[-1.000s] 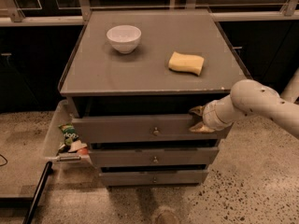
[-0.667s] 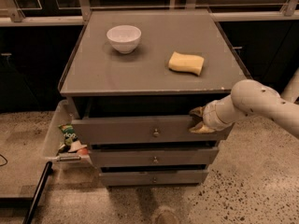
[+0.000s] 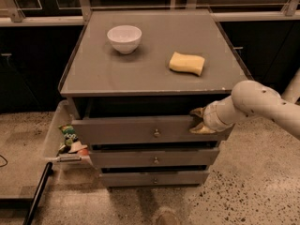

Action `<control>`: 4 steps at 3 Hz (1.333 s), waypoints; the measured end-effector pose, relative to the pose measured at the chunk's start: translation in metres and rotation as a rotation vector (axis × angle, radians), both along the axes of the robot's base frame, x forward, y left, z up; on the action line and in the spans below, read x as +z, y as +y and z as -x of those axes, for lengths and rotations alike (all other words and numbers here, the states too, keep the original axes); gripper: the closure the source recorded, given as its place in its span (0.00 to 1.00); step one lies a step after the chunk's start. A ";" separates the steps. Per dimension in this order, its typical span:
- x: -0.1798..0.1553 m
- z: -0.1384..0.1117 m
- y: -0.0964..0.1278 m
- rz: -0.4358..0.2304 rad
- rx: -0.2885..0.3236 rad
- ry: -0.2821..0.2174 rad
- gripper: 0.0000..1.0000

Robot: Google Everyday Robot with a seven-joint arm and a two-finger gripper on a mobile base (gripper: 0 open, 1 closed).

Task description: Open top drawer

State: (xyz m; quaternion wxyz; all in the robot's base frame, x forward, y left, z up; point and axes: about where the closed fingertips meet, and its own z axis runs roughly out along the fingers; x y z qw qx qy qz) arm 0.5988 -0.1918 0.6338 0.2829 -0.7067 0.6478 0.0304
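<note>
The top drawer (image 3: 122, 130) is the widest grey front, with a small round metal knob (image 3: 156, 133) at its centre. It stands pulled out a little from the cabinet, with a dark gap above it. My gripper (image 3: 197, 121) is at the drawer's right end, its yellowish fingers (image 3: 200, 128) against the top edge of the front. My white arm (image 3: 262, 104) reaches in from the right.
Two narrower drawer fronts (image 3: 154, 157) sit below. On the grey cabinet top (image 3: 117, 74) are a white bowl (image 3: 124, 37) and a yellow sponge (image 3: 187, 63). A side bin (image 3: 51, 130) on the left holds snack packets (image 3: 70, 136). The speckled floor (image 3: 243, 191) lies in front.
</note>
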 end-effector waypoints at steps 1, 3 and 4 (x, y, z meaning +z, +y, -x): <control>0.000 0.000 0.000 0.000 0.000 0.000 0.59; 0.004 0.000 -0.001 -0.008 0.001 0.009 0.40; -0.003 0.016 -0.009 -0.034 0.006 0.047 0.63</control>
